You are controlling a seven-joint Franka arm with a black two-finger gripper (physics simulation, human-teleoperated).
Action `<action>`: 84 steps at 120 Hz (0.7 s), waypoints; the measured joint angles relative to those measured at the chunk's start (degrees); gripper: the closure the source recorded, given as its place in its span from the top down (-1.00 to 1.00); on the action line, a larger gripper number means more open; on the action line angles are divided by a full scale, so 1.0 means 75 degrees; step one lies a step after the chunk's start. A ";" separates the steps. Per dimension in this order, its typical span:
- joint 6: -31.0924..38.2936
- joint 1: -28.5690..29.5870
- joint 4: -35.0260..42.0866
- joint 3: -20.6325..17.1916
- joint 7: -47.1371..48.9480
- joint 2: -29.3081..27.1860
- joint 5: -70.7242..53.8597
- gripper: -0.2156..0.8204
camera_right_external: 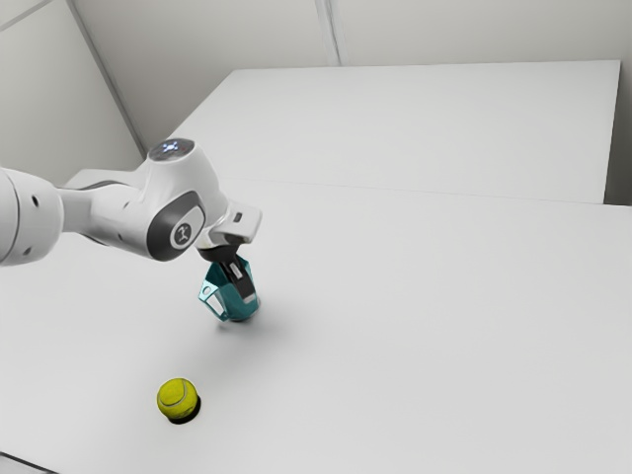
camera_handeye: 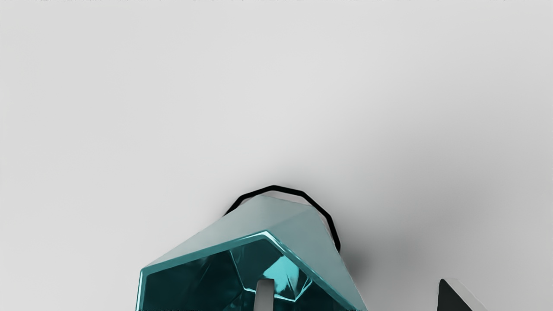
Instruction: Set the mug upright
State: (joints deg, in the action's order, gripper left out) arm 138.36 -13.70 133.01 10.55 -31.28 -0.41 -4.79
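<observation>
Close around the teal mug [camera_right_external: 219, 280] in the exterior view is my gripper [camera_right_external: 246, 293], its dark fingers angled down over the mug. The mug's handle side faces the exterior view's left, and its lower end is near the table; I cannot tell whether it stands fully flat. In the wrist view the faceted mug [camera_handeye: 298, 233] has its mouth toward my hand and a black-edged base beyond. My gripper [camera_handeye: 357, 295] is open there, with one fingertip inside the mouth and the other outside, apart from the wall.
A yellow-green tennis ball [camera_right_external: 178, 397] rests on the white table [camera_right_external: 425, 326], nearer the exterior view's front than the mug. Behind the table is a raised white surface [camera_right_external: 425, 128], with room walls around it.
</observation>
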 joint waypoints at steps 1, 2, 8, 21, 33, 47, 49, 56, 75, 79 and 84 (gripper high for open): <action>-0.0003 -0.0001 -0.0002 -0.0002 0.0003 -0.0011 0.0000 0.13; -0.0006 -0.0002 -0.0003 -0.0003 0.0005 -0.0021 0.0001 0.14; -0.0026 -0.0008 -0.0016 -0.0008 0.0021 -0.0099 0.0002 0.17; -0.0065 0.0039 -0.0077 -0.0015 0.0059 -0.0292 0.0010 0.21; -0.0105 0.0174 -0.0267 -0.0031 0.0088 -0.0422 0.0059 0.25; -0.0414 0.0260 -0.1142 -0.0144 0.0113 -0.0358 0.0149 0.35; -0.0509 0.0251 -0.1376 -0.0154 0.0116 -0.0297 0.0169 0.37; -0.0967 0.0216 -0.2386 -0.0176 0.0126 0.0056 0.0298 0.42; -0.2599 0.0262 -0.5041 -0.0188 0.0166 0.1406 0.0879 0.51; -0.2936 0.0329 -0.5388 -0.0182 0.0184 0.1624 0.0997 0.52; -0.3290 0.0381 -0.5623 -0.0175 0.0213 0.1772 0.1106 0.53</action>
State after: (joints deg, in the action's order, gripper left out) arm 113.68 -10.84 90.83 9.23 -29.68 12.87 3.51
